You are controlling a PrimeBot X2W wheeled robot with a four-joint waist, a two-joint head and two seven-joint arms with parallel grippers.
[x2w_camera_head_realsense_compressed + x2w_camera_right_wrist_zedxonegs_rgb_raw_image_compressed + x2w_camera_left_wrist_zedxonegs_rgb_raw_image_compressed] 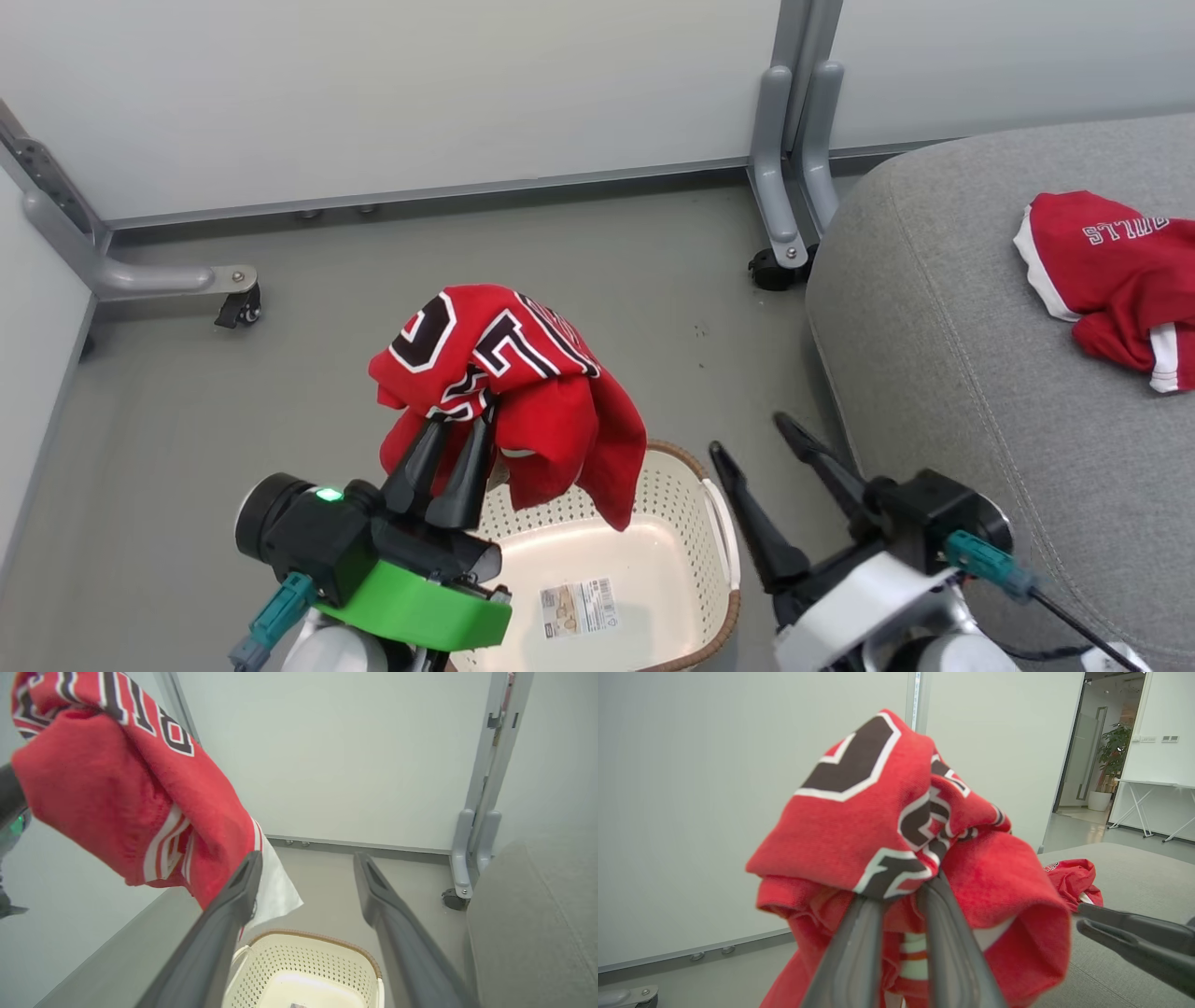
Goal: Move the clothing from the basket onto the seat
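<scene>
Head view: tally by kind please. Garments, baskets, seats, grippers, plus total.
Red garments: 2 (held garment in the left gripper; second garment lying on the seat)
Baskets: 1 (basket)
Seats: 1
Grippers: 2 (left gripper shut on cloth; right gripper open)
Total: 6

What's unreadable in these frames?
Left gripper fingertips: buried in the held garment, head and left wrist views.
Basket near end: cut by head view's bottom edge, partly behind the left gripper.
Paper label print: too small.
Second garment, on the seat: cropped by head view's right edge.
</scene>
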